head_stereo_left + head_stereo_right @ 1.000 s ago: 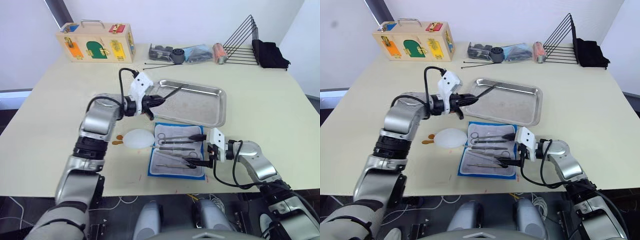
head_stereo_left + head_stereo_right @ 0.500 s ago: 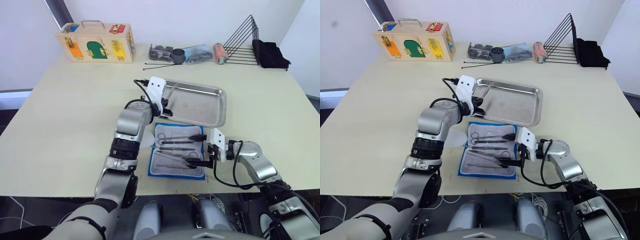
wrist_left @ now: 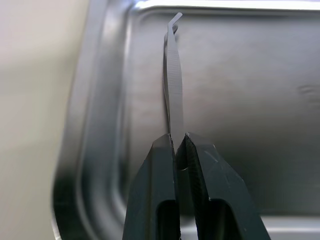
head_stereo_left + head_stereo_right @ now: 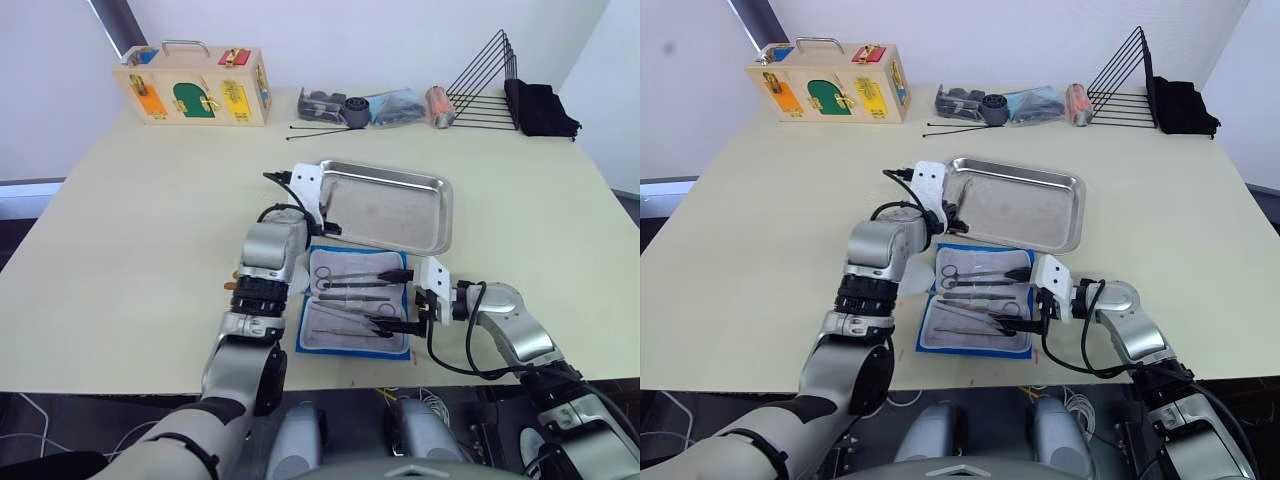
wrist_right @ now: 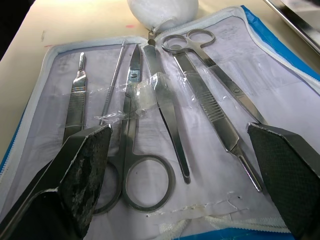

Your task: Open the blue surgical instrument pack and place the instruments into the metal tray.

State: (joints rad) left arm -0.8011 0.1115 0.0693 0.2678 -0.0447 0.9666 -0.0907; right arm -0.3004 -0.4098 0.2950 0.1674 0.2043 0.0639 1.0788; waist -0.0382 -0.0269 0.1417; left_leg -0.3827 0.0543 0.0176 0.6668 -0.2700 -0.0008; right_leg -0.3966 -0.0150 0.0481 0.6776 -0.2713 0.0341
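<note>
Far left: a wooden latch box (image 4: 192, 85) with coloured doors stands at the back of the cream table (image 4: 110, 230).
Left gripper (image 3: 180, 142): its 2 black fingers are clamped on thin silver tweezers (image 3: 173, 80) with a bent tip, held over the near-left corner of the shallow shiny steel tray (image 4: 392, 205) with a rolled rim.
White pouch (image 5: 162, 10): round, lying just beside the pack's left edge, partly hidden by the left arm in the head views.
Blue surgical instrument pack (image 4: 352, 310): bright blue flat wrap, laid open on the table just in front of the tray, pale lining up.
Instruments (image 5: 165, 107): silver scissors with ring handles, forceps and slim handles lie side by side on the lining, under clear tape strips.
Right gripper (image 4: 407, 302): at the pack's right edge, its 2 fingers (image 5: 75, 170) spread wide apart, gripping nothing.
Back right: 2 thin black rods (image 4: 318, 130), a heap of dark parts (image 4: 365, 107), a black wire rack (image 4: 485, 85) and a black cloth (image 4: 540, 108).
</note>
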